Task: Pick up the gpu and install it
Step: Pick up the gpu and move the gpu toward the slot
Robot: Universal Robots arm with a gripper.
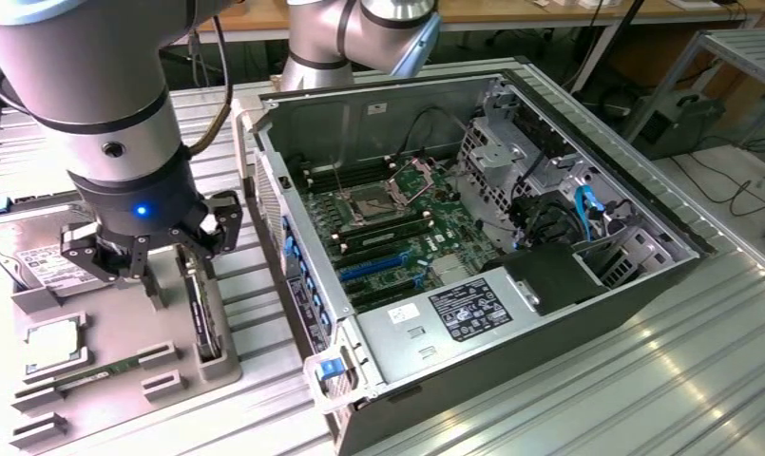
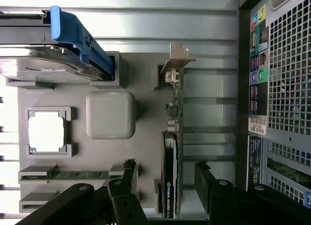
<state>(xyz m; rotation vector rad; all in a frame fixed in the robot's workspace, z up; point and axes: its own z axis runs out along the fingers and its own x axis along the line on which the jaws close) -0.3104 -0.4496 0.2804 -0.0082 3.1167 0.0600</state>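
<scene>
Gripper (image 2: 166, 172), fingers apart, straddles the thin black silver-bracketed gpu (image 2: 171, 132).
Closing off-centre could tip it in the grey tray (image 2: 146, 147).

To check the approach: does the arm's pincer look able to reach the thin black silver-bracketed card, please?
Probably yes: the open pincer hangs over the thin black silver-bracketed card, straddling it, with nothing between.

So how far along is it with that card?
Nothing looks done yet: the gpu stands on edge in the grey tray. In hand: the open pincer hangs over it, a finger either side, not gripping. Left: lifting it and seating it in the open computer case.
</scene>
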